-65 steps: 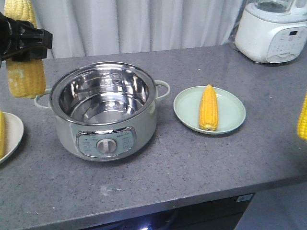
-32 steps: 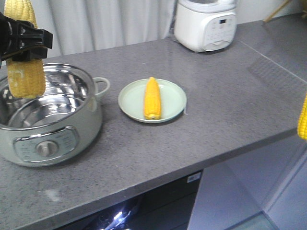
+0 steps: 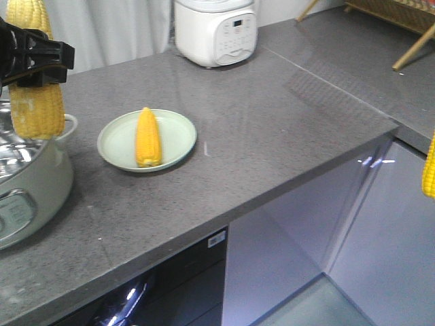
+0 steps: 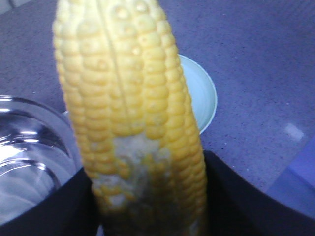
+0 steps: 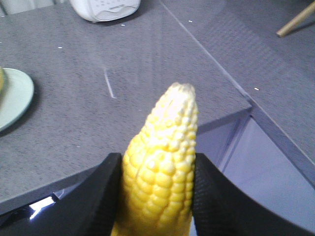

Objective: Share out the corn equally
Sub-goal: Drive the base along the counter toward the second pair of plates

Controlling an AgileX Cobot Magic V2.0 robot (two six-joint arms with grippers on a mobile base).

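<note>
My left gripper (image 3: 35, 62) is shut on a corn cob (image 3: 37, 102) that hangs upright above the pot's right rim. The left wrist view shows the same cob (image 4: 130, 113) filling the frame between the black fingers (image 4: 246, 201). My right gripper (image 5: 157, 196) is shut on a second corn cob (image 5: 160, 167), tip up, out past the counter's front corner. Only a strip of this cob (image 3: 429, 170) shows at the front view's right edge. A third cob (image 3: 148, 136) lies on a pale green plate (image 3: 178, 139) on the grey counter.
A steel-lined electric pot (image 3: 30, 180) sits at the left edge, partly cut off. A white cooker (image 3: 216, 30) stands at the back. The counter (image 3: 272, 122) ends in a corner (image 3: 393, 125) at right, with grey cabinet fronts (image 3: 292, 244) below and wooden legs (image 3: 408, 54) behind.
The front view has swung right: pot, plate and white cooker slid left, and the counter's right corner and cabinet fronts came into sight. Both grippers still hold their cobs.
</note>
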